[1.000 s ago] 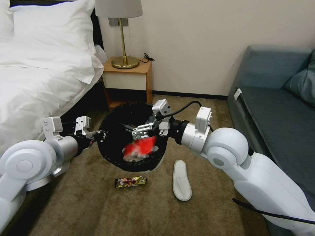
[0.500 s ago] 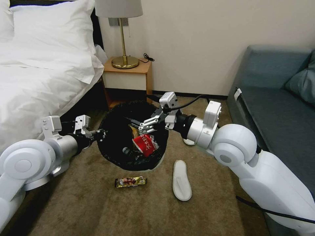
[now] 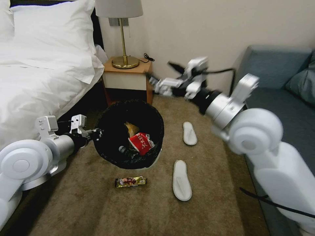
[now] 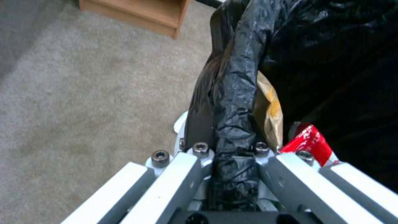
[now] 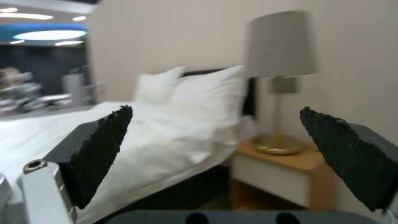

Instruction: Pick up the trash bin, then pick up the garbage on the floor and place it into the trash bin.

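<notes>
Left claw (image 3: 95, 133) clamped on the rim of the trash bin (image 3: 113, 154); in the left wrist view its fingers (image 4: 199, 161) pinch the folded black bag at the rim. The bin sits in front of the nightstand (image 3: 128, 78), beside the bed (image 3: 36, 85). Inside the bin: a red wrapper (image 3: 141, 143) with white writing too small to read, a brown paper bag (image 3: 131, 128), and a dark bottle cap end (image 3: 122, 149).

Right claw (image 3: 157, 86) is up in the air near the nightstand's front corner, above and beyond the bin, holding nothing. In the right wrist view its two black pads (image 5: 99, 149) stand wide apart, with the bed, pillows and lamp (image 5: 279, 81) seen between them.

On the carpet (image 3: 98, 209): a gold and brown snack wrapper (image 3: 130, 181) just in front of the bin, print unreadable. One white slipper (image 3: 181, 179) lies to the right of that wrapper, a second slipper (image 3: 189, 133) farther back, right of the bin. Blue sofa (image 3: 279, 98) along the right side.
</notes>
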